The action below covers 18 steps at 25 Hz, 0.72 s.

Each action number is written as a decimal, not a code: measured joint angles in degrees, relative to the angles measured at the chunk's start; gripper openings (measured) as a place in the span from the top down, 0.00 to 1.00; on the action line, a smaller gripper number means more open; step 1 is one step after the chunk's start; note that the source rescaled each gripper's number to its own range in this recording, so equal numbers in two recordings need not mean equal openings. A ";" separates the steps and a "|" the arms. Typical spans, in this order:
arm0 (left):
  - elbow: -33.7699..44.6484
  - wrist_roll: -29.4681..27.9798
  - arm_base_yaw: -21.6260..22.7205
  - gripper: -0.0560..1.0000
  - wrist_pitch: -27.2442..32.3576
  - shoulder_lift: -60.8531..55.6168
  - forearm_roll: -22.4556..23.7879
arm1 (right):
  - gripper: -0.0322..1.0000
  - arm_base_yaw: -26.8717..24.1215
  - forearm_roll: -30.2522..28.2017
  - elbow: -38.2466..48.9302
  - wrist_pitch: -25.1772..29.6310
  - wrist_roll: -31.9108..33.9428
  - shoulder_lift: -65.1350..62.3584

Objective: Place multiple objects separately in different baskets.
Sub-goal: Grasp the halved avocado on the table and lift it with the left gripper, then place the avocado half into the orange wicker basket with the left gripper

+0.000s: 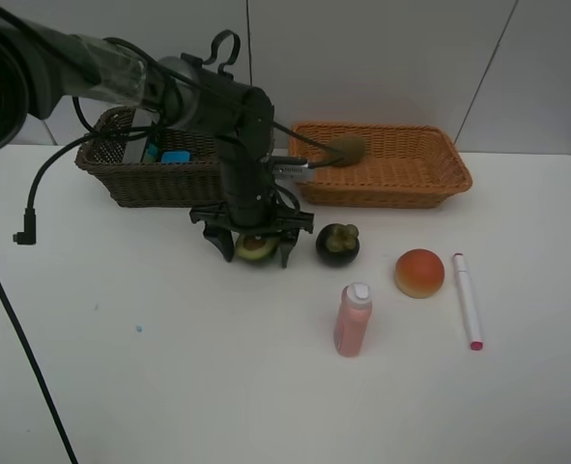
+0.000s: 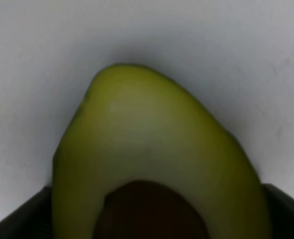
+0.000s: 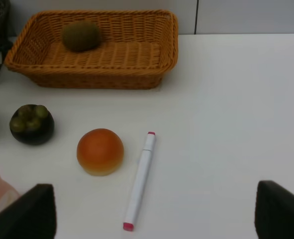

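Two baskets sit side by side along the far edge of the desk (image 1: 169, 387). The dark brown basket (image 1: 121, 179) on the left holds a blue eraser block (image 1: 176, 157) and something else that the arm mostly hides. The light orange basket (image 1: 430, 184) holds only a brown kiwi (image 1: 346, 150), at its left end.

Just in front of where the baskets meet, the halved avocado (image 1: 257, 247) lies on the desk cut face up, its pit showing. The left gripper (image 1: 255, 249) reaches down over it with a finger (image 2: 17, 221) on either side. The avocado's length runs crosswise to the line between them. The jaws are not yet pressing it.

The dark mangosteen (image 1: 337, 244) sits just right of it. Farther right the white-pink marker (image 1: 468, 300) lies flat, its pink end towards the near edge. The right gripper (image 3: 151, 211) is spread wide and holds nothing.
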 joint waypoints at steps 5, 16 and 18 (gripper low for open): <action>0.00 0.00 0.00 0.49 0.39 0.00 -0.05 | 0.00 0.00 0.00 0.00 0.00 0.00 0.00; -13.82 3.64 0.00 0.49 1.28 -3.97 -5.28 | 0.00 0.00 0.00 0.00 0.00 0.00 0.00; -18.59 3.64 0.00 0.49 0.71 -3.70 -6.44 | 0.00 0.00 0.00 0.00 0.00 0.00 0.00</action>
